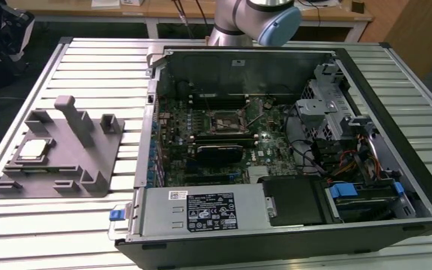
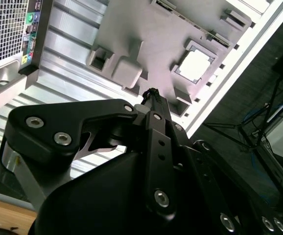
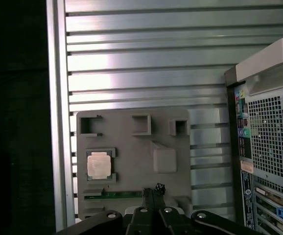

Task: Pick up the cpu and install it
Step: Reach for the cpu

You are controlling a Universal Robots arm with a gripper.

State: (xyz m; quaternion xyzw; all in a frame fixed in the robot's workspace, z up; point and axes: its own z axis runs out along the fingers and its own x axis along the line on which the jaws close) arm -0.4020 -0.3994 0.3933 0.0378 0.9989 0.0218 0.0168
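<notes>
Gripper (image 3: 153, 188) (image 2: 151, 92), seen in both wrist views: the two fingers are brought together at their tips, and nothing is held between them. The gripper is poised above the grey fixture (image 3: 131, 147) (image 2: 146, 24) and apart from it. Its tips are seen over the fixture's edge where a green strip (image 3: 112, 194) is seated in a slot.

The cpu (image 3: 99, 164) (image 2: 195, 65) (image 1: 34, 148) is seated flat in a square recess of the fixture, silvery face up. It is set to one side of the gripper tips and is not touched by them. A square-topped post (image 3: 164, 159) (image 1: 70, 118) is raised from the fixture's middle, between the cpu and the computer case (image 1: 246, 62) (image 3: 271, 142).

In the exterior view, the fixture is laid on the slatted metal table (image 1: 88, 62) at the exterior view's left. The open case is placed just beside it on the exterior view's right. Inside the case, the silvery socket frame (image 1: 227, 121) is seen on the motherboard (image 1: 178, 169). The arm (image 1: 253, 17) is mounted at the far side of the table.
</notes>
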